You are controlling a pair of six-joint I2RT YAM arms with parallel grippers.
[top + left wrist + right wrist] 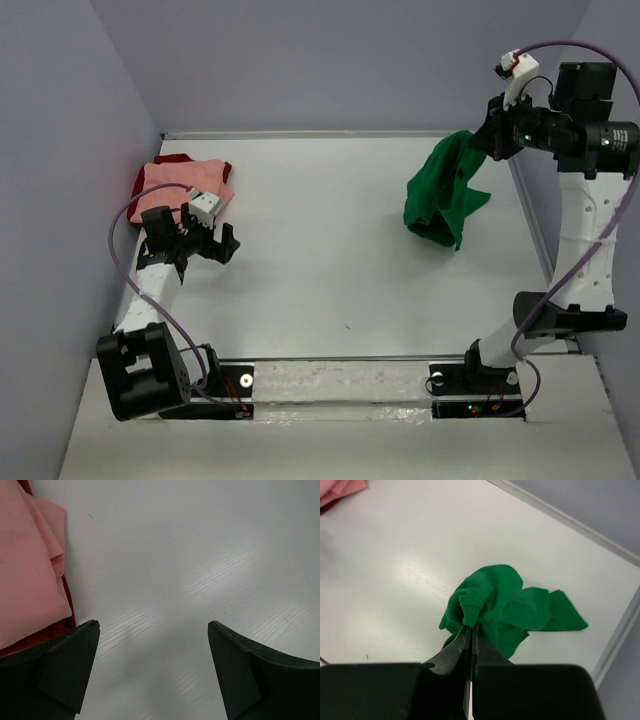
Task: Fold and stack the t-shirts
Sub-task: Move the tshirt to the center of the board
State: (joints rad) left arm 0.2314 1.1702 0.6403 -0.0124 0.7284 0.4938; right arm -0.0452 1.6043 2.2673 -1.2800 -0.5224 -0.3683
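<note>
A bright green t-shirt (443, 195) hangs bunched above the table's far right, its ribbed collar (471, 614) pinched in my right gripper (472, 627), which is shut on it. At the far left lies a folded salmon pink t-shirt (185, 185) on top of a dark red t-shirt (140, 180), whose edge shows beneath it (67, 600). My left gripper (205, 245) hovers just in front of that stack, open, with only bare table between its fingers (75, 665).
A raised rim (330, 133) runs along the white table's far edge and a rail (535, 230) along its right side, close to the hanging green cloth. Grey walls enclose the table. The arm bases (340, 385) sit at the near edge.
</note>
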